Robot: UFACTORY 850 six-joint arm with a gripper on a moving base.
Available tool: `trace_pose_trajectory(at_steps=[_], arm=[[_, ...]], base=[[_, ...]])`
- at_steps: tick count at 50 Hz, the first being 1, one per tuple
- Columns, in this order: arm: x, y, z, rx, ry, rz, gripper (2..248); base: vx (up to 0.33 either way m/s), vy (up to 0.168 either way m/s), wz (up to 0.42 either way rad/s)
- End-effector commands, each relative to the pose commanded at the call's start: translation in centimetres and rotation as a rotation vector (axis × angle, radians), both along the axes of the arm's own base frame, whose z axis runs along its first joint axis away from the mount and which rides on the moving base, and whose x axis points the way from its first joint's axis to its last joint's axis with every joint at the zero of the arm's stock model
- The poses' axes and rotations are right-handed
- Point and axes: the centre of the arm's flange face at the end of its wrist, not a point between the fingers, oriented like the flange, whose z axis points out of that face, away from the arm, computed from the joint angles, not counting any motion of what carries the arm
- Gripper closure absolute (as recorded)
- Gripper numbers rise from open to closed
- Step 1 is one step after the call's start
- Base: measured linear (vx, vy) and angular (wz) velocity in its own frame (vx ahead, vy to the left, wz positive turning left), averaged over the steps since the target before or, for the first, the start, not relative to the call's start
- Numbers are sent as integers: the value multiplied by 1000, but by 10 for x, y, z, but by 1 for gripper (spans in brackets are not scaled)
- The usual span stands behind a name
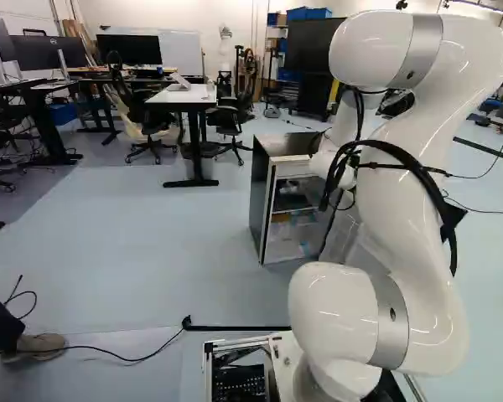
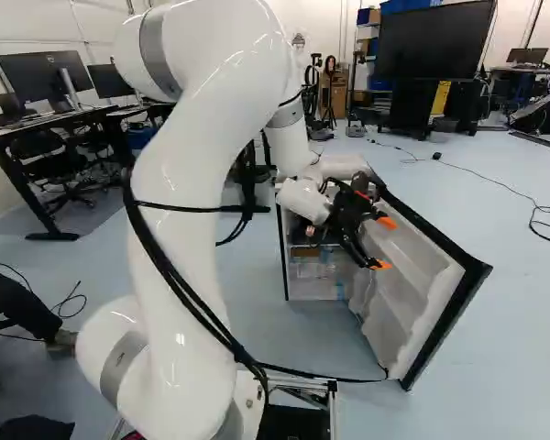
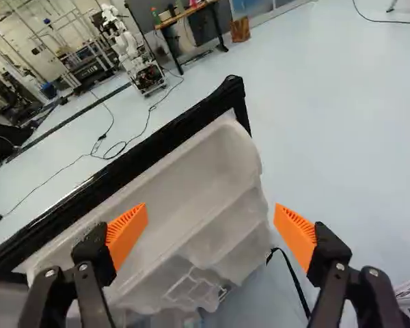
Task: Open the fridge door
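Observation:
The fridge [image 1: 262, 197] stands on the floor ahead of the base, its front uncovered and shelves showing inside. Its door [image 2: 422, 284] is swung wide out, with the white shelved inner side facing the arm in the right base view. My gripper [image 2: 382, 243] hangs at that inner side of the door. From the wrist, the gripper [image 3: 210, 229] has its orange pads wide apart with nothing gripped; the door's white inner liner [image 3: 198, 184] and black edge [image 3: 123, 169] lie ahead of it. Whether any part touches the door I cannot tell.
Beyond the fridge stand a white table [image 1: 184, 97] and office chairs [image 1: 151, 117]. A black cable [image 1: 130, 358] crosses the floor at the left, near a person's shoe [image 1: 40, 345]. Another robot [image 3: 133, 55] stands far beyond the door. A large screen [image 2: 435, 41] stands at the back.

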Motion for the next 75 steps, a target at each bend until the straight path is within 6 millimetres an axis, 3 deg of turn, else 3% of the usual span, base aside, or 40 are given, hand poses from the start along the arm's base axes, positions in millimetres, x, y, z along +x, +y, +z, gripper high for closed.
trace_pose_trajectory(at_steps=[49,75], arm=[[-39,100,3,34,107,521,3],[-61,133,4,35,156,749,3]], base=[[0,0,0],[0,0,0]])
